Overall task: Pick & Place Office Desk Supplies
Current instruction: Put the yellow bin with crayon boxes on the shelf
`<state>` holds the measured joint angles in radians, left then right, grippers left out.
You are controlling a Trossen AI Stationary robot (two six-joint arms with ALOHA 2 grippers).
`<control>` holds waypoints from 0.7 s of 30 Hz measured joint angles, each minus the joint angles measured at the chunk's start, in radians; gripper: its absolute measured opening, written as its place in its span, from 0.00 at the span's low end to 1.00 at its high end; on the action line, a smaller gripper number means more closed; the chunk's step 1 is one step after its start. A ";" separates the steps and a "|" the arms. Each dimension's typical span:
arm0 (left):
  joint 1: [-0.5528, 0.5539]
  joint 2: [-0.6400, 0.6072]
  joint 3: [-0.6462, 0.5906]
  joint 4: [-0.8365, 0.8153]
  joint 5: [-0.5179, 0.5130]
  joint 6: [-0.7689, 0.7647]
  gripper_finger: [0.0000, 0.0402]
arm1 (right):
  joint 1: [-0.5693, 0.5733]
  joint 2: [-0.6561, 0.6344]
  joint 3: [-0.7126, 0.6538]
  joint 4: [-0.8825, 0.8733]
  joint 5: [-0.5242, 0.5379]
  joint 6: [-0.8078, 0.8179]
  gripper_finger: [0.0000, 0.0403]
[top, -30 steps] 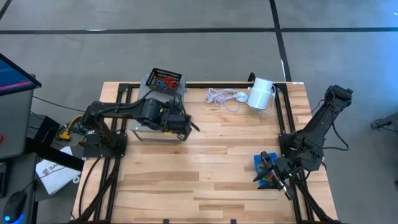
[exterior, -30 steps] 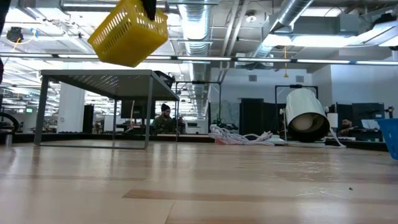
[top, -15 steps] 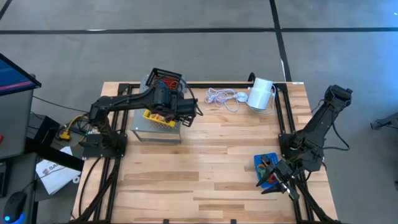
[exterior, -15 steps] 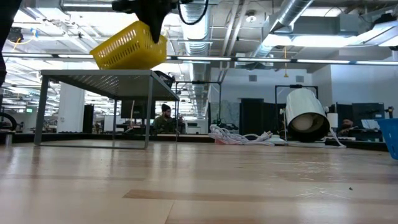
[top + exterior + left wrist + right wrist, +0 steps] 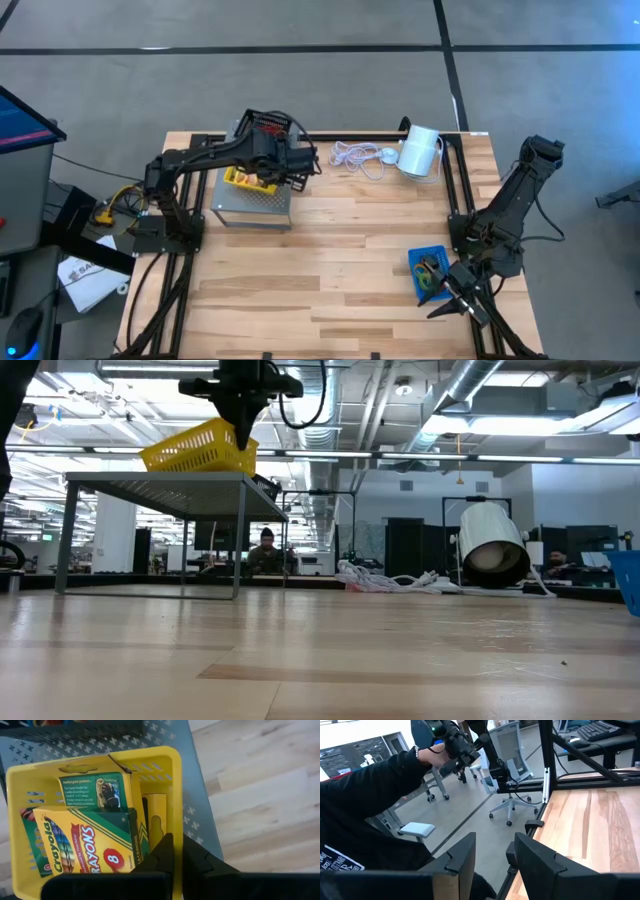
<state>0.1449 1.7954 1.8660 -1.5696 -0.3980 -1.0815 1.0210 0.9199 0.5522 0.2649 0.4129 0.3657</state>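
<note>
A yellow tray point(image 5: 100, 765) holds a few crayon boxes point(image 5: 85, 840); my left gripper point(image 5: 178, 852) is shut on its wall. In the low view the yellow tray point(image 5: 195, 448) sits tilted right at the top of a grey metal riser point(image 5: 160, 480); I cannot tell whether it touches. A black mesh tray point(image 5: 268, 125) with rubber bands stands on the riser's far end. A blue tray point(image 5: 428, 265) with bands lies on the table at the near right. My right gripper point(image 5: 450, 298) stands open beside it, level, pointing off the table's edge. My left gripper pinches the yellow tray's side wall at its rim point(image 5: 176, 827), one finger point(image 5: 159, 857) inside the tray and one finger point(image 5: 202, 865) outside. The fingers come from above, slanting down. The tray hangs tilted below them, its held side higher.
A coiled white cord point(image 5: 360, 155) and a white cylinder point(image 5: 420, 150) lie at the table's far edge. Bare wood fills the table's middle and near side. A person's dark sleeve point(image 5: 375, 805) shows beyond the table's near edge.
My left gripper has carried the yellow tray from the riser's near edge toward the table's far edge and down, so the tray now sits low over the riser top, less tilted than before. My right gripper has swung slightly toward the near edge, away from the blue tray.
</note>
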 joint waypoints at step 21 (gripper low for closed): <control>0.099 0.022 -0.071 0.022 0.032 0.054 0.00 | -0.002 0.000 0.000 0.002 0.002 -0.010 0.33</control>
<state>0.2435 1.8175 1.7953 -1.5480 -0.3663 -1.0271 1.0187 0.9199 0.5522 0.2665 0.4152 0.3557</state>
